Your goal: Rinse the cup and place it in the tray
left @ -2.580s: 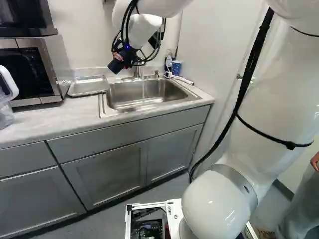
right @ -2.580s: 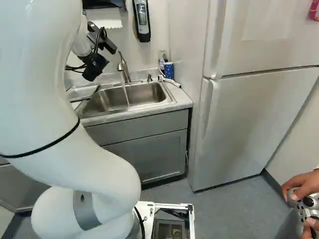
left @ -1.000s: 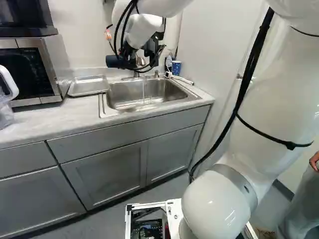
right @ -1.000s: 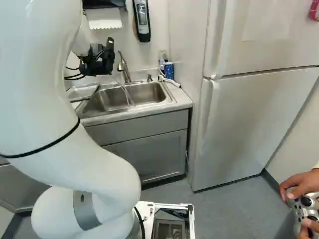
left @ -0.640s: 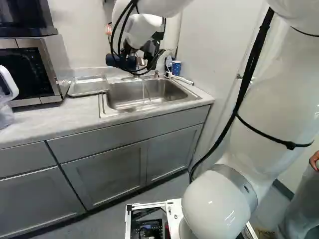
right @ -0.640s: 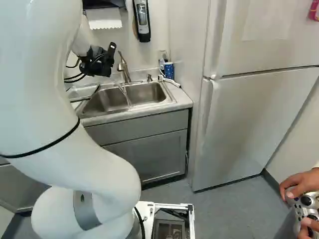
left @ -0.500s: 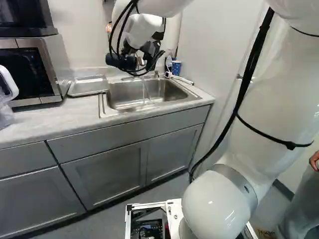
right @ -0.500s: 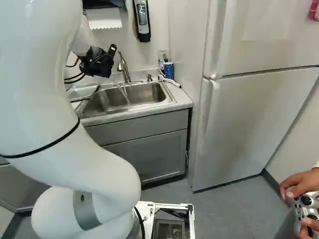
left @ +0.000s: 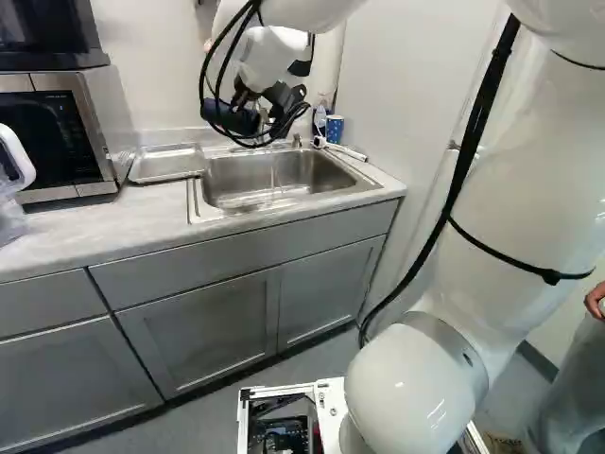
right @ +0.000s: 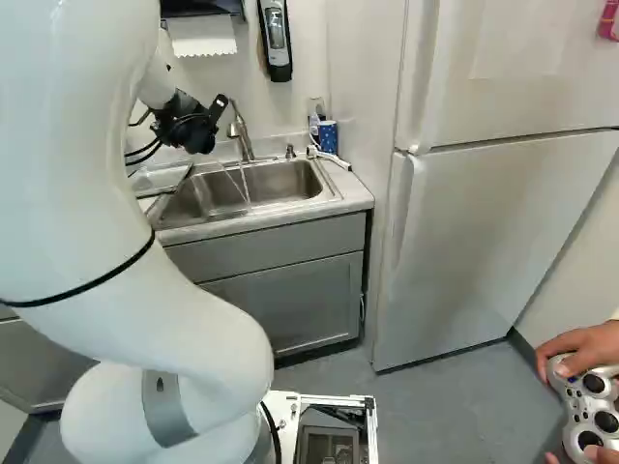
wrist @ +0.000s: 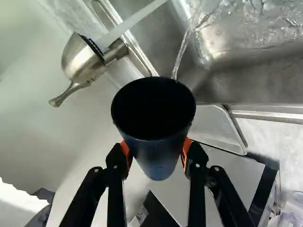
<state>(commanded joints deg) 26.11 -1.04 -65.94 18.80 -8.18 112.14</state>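
Note:
In the left base view my gripper holds the dark blue cup tilted above the sink's left part, near the faucet. The wrist view shows the gripper with orange pads against both sides of the cup, whose mouth faces the camera; its inside is dark. Water runs from the faucet past the cup, and a thin stream falls from the cup's rim into the sink. The metal tray lies on the counter left of the sink, with nothing visible in it.
Left of the tray stands a microwave. A blue patterned cup and a white-handled item sit behind the sink's right corner. A paper towel dispenser hangs on the wall; a fridge stands to the right.
The wrist has turned and the held cup has tipped, its mouth end lower. The single bent stream beside it now shows as two streams. The base has not moved.

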